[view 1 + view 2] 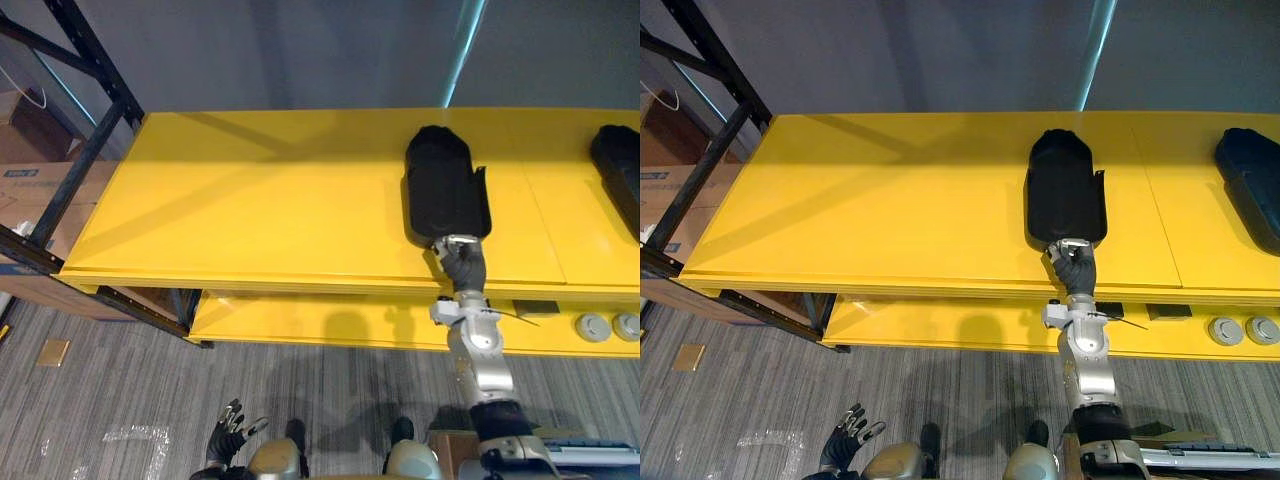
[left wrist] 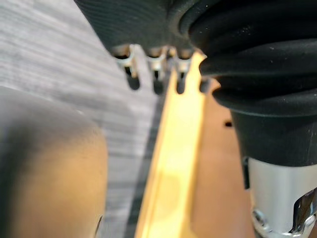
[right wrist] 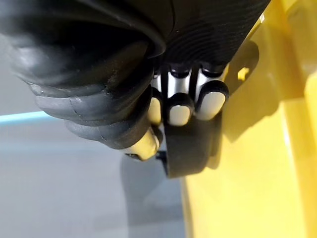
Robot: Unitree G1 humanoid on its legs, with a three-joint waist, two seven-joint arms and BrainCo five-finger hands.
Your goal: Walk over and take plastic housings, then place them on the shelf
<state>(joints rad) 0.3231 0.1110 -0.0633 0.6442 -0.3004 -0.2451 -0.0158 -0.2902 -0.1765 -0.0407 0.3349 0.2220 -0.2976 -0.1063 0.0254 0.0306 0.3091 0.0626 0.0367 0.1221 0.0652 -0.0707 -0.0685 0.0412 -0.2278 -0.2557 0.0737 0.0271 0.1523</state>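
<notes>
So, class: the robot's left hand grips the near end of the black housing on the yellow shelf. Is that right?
No: the right hand grips the near end of the black housing on the yellow shelf, as the left eye view shows; the left hand hangs low.

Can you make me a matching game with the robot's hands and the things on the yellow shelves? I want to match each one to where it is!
Things:
1. right hand
2. left hand
3. far-right housing
4. round grey discs

Places:
A. on the lower shelf
B. gripping the middle housing at its near end
C. hanging low above the floor
D. at the top shelf's right edge

Pairs: 1-B, 2-C, 3-D, 4-A
</notes>
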